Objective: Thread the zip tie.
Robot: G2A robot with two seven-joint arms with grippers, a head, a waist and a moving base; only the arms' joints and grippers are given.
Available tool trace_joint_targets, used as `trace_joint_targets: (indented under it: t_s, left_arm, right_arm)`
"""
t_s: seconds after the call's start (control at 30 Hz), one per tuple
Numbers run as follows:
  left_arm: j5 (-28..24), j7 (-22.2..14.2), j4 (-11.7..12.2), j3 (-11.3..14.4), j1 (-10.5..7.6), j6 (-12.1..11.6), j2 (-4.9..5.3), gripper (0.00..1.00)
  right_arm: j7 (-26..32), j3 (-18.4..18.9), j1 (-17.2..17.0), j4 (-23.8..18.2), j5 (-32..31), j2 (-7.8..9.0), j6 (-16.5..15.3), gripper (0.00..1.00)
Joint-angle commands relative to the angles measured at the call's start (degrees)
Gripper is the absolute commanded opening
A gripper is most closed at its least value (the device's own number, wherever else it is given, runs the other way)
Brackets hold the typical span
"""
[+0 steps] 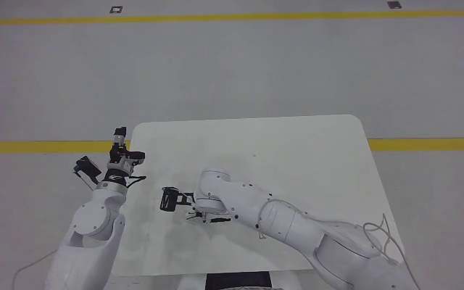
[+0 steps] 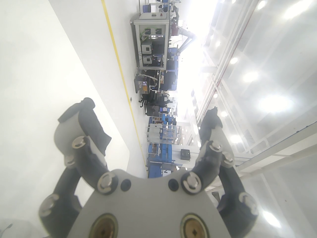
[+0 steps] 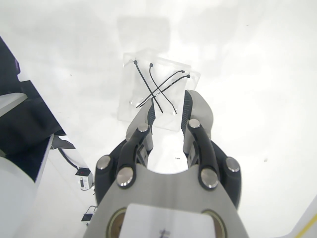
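On table (image 1: pixel 290 145), clear tray (image 3: pixel 126 80) lay under right gripper (image 3: pixel 169 99), part open, empty; left gripper (image 2: pixel 149 106) wide open, empty, at table's left edge. Four ties (image 3: pixel 158 90) crossed in tray: judged risk of pinching two, or dragging neighbours out.

Before me a white table (image 1: pixel 304 145) with rounded corners; around it pale floor (image 1: pixel 217 65) crossed by yellow lines (image 1: pixel 217 17); beyond, equipment racks (image 2: pixel 151 43) under bright ceiling lights (image 2: pixel 272 102).

Blk zip ties (image 3: pixel 155 92) in clear tray (image 3: pixel 127 85) on wht table (image 1: pixel 290 145); yellow floor stripes (image 1: pixel 217 17).
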Motion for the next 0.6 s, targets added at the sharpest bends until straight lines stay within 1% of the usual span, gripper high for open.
trace_joint_targets:
  t_s: [0.0, 0.33, 0.47, 0.57]
  left_arm:
    - [0.00, 0.00, 0.00, 0.00, 0.00, 0.00, 0.00, 1.00]
    - [0.00, 0.00, 0.00, 0.00, 0.00, 0.00, 0.00, 1.00]
    - [0.00, 0.00, 0.00, 0.00, 0.00, 0.00, 0.00, 1.00]
    - [0.00, 0.00, 0.00, 0.00, 0.00, 0.00, 0.00, 1.00]
  right_arm:
    - [-0.11, -0.41, 0.44, 1.64, 0.38, -0.77, -0.16, 0.26]
    - [-0.83, -2.14, 2.34, 8.84, 1.63, -4.35, -0.41, 0.27]
    - [-1.40, -2.66, 2.88, 11.67, 1.11, -5.74, 0.45, 0.27]
    - [-1.94, -2.96, 3.20, 13.38, 0.31, -6.72, 1.69, 0.27]
